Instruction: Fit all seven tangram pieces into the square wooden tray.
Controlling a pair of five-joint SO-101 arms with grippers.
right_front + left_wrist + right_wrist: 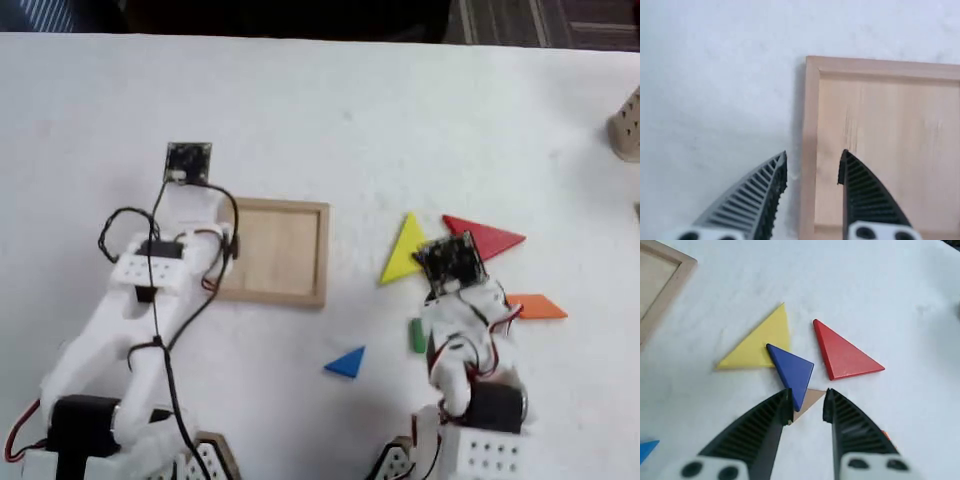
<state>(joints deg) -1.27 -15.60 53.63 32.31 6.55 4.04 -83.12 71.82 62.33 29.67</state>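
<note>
Tray (322, 250) empty, nothing fitted yet; every piece looks left to place, loose on the table right of it. Left end effector (813, 161) spread, astride the tray's left rim, holding nothing. Right end effector (807, 397) half spread around dark blue triangle (791, 371) tip, between yellow triangle (760, 347) and red triangle (842, 352), not pinching.

We enter this as a robotics lab or hobby test bench, and cannot tell which. A plain white table (330, 110) carries the left arm (130, 300) and the right arm (465, 360), both of white plastic, with exposed wiring (157, 345) and an uncovered camera board (188, 160). Also listed are a square wooden tray (285, 250), loose tangram pieces (485, 237), a perforated wooden block (626, 125) at the table's edge, and striped flooring (560, 20) beyond.
</note>
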